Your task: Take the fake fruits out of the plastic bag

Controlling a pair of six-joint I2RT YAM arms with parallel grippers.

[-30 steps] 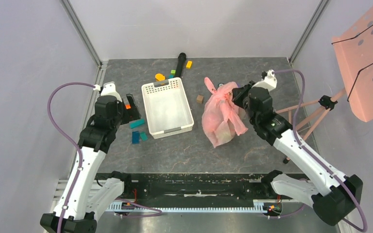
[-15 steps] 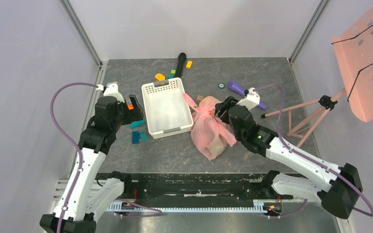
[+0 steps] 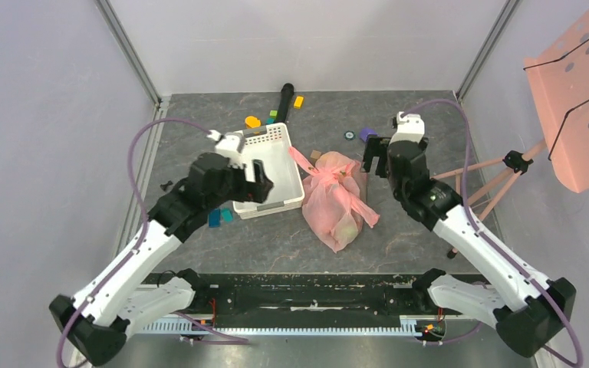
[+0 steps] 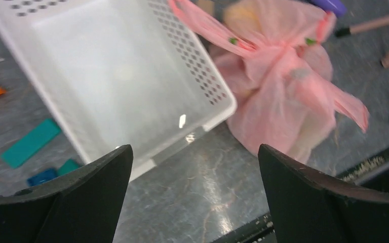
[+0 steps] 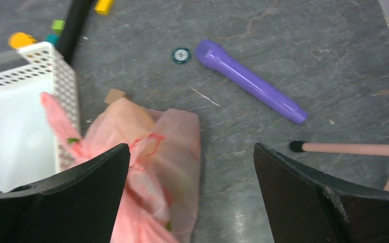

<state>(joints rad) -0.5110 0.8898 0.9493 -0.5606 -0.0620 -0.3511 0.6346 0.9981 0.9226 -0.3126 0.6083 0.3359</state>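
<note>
Two tools, both with fingers spread wide, neither holding anything. Plastic bag (image 3: 337, 201) lies bunched at neck on tabletop (image 3: 276, 245), mid-scene. White basket (image 3: 274, 136) at bag's 9 o'clock. Left tool (image 3: 259, 184) hangs over basket's left side. Right tool (image 3: 376, 157) sits at bag's 2 o'clock, clear of it. Fake fruits (image 3: 347, 228) show only as pale lumps through film, plainest from top. Right wrist view shows purple cylinder (image 5: 252, 82) whole; top view shows only its tip. Left wrist view shows bag against basket corner.
</note>
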